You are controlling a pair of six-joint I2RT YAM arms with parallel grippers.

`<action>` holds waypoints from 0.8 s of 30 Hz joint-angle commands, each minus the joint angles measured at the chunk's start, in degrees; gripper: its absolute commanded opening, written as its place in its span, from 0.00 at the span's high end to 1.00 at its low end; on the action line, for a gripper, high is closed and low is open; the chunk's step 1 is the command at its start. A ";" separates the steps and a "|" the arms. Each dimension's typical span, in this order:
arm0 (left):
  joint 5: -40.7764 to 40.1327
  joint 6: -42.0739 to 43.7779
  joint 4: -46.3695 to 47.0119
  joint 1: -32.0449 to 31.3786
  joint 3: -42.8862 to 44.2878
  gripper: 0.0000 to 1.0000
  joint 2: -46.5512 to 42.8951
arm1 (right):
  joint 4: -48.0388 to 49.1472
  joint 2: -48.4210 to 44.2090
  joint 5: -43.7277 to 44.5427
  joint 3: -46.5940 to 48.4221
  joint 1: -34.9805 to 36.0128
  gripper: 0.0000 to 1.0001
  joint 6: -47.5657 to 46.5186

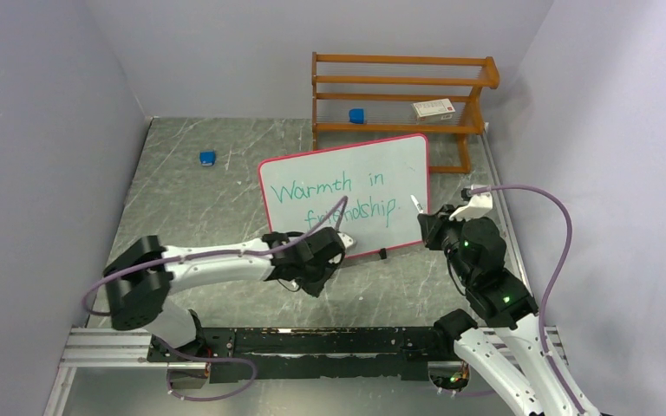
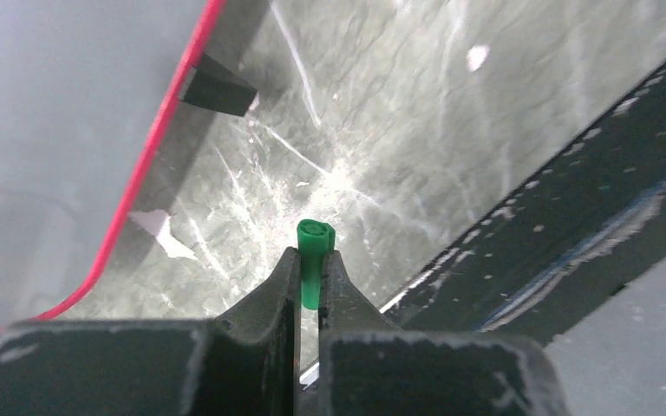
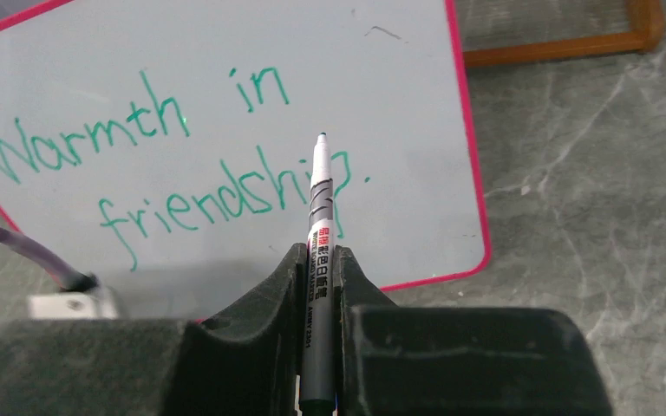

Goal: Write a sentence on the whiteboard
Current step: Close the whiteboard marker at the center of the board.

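Observation:
The whiteboard (image 1: 347,192), white with a pink-red frame, stands tilted at the table's middle and reads "Warmth in friendship." in green; it also shows in the right wrist view (image 3: 225,130) and the left wrist view (image 2: 52,113). My right gripper (image 1: 429,221) is shut on a marker (image 3: 319,217), whose uncapped tip points at the board near the final "p" and is held off the surface. My left gripper (image 1: 340,249) sits at the board's near edge, shut on a green marker cap (image 2: 314,260).
A wooden rack (image 1: 399,95) stands behind the board, holding a blue block (image 1: 356,114) and a white card (image 1: 434,108). Another blue block (image 1: 207,158) lies at the far left of the table. A black rail (image 1: 312,342) runs along the near edge.

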 commanded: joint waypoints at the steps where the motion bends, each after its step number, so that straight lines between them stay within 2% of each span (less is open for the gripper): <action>1: -4.54 -2.90 1.63 -0.29 1.64 0.95 -8.59 | 3.68 -0.49 -5.56 -1.08 -0.41 1.00 -1.99; 8: -9.95 -6.51 5.44 1.96 5.00 0.95 -18.59 | 11.18 -0.05 -15.28 -2.64 -0.42 1.00 -2.81; 15: -8.91 -13.34 17.26 11.07 3.08 0.95 -26.93 | 22.41 0.80 -24.24 -6.24 -0.37 1.00 0.46; 24: -14.93 -25.18 32.11 14.95 -2.60 0.95 -33.25 | 39.99 1.24 -31.47 -12.85 -0.30 1.00 6.76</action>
